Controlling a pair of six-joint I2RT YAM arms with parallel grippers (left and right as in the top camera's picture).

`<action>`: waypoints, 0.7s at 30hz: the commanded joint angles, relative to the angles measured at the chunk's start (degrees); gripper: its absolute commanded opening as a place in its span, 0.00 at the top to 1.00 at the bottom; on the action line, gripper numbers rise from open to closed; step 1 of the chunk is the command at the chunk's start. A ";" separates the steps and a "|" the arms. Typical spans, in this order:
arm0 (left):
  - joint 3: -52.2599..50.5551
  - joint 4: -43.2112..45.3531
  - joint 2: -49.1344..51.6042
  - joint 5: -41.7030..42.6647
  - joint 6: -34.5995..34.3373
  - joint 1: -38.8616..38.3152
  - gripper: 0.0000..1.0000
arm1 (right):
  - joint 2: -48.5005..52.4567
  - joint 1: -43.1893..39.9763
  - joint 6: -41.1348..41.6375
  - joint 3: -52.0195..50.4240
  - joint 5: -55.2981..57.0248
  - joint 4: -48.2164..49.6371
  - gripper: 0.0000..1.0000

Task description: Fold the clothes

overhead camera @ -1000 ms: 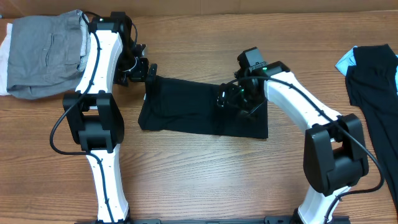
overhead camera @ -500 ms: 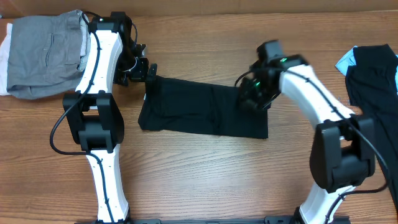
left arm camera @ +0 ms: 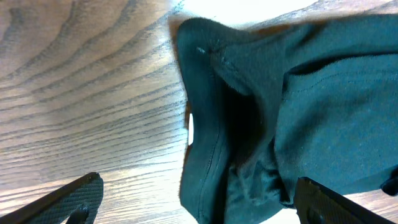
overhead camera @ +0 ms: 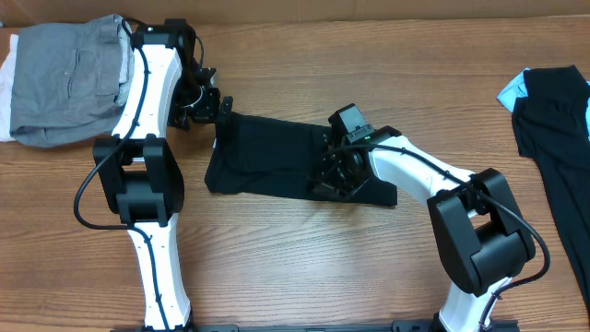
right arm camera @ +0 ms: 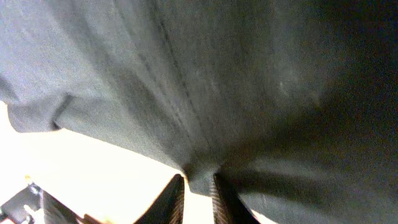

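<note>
A black garment [overhead camera: 267, 161] lies flat in the middle of the wooden table [overhead camera: 295, 267]. My left gripper [overhead camera: 219, 109] stands open at its upper left corner. In the left wrist view the bunched hem of the garment [left arm camera: 311, 93] lies between the wide-apart fingers of that gripper [left arm camera: 199, 186]. My right gripper [overhead camera: 330, 175] is low over the garment's right half. The right wrist view shows that gripper [right arm camera: 199, 180] shut on a small pinched fold of the black cloth [right arm camera: 217, 81], which fills the view.
A folded grey garment [overhead camera: 69, 78] rests on white cloth [overhead camera: 7, 74] at the back left, beside the left arm. More black clothes [overhead camera: 553, 120] and a light blue piece [overhead camera: 510, 92] lie at the right edge.
My right gripper has shut on the black cloth, swung right, then come back left and nearer the front. The left arm has not moved.
</note>
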 commanded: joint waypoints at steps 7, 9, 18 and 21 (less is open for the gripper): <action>-0.02 1.60 0.44 4.55 -0.04 2.45 0.00 | -4.31 -9.57 -9.77 22.75 12.68 -26.49 0.00; -0.02 1.57 0.44 6.19 0.79 4.92 0.00 | -4.31 -14.64 -11.19 29.73 16.52 -33.90 0.00; -2.69 0.92 0.44 11.96 7.37 12.37 0.00 | -4.28 -29.07 -11.15 33.77 19.85 -41.55 0.00; -5.20 1.40 0.44 17.73 10.67 13.00 0.00 | -4.28 -31.21 -11.17 33.75 19.87 -43.63 0.00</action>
